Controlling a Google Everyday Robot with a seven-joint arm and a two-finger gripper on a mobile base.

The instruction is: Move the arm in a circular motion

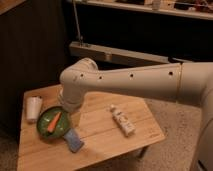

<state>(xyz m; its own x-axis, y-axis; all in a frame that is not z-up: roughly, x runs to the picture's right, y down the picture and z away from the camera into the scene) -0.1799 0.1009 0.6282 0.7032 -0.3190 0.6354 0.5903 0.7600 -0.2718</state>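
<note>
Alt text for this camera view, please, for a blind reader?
A thick white arm reaches from the right and bends down over a wooden table; its gripper is hidden below the elbow. The table holds a cup, a green bowl, a blue pad and a bottle.

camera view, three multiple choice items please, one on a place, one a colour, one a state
1. Where is the white cup? A on the table's left side; B on the floor; C on a shelf.
2. What colour is the bowl? A red; B green; C black.
3. How is the bottle? A upright; B lying flat; C hanging off the edge.
A: it stands left of the bowl on the wood.
B: its rim is green around an orange piece.
B: it lies on the wood, apart from the gripper, which is at the arm's lower end beside the bowl.
</note>
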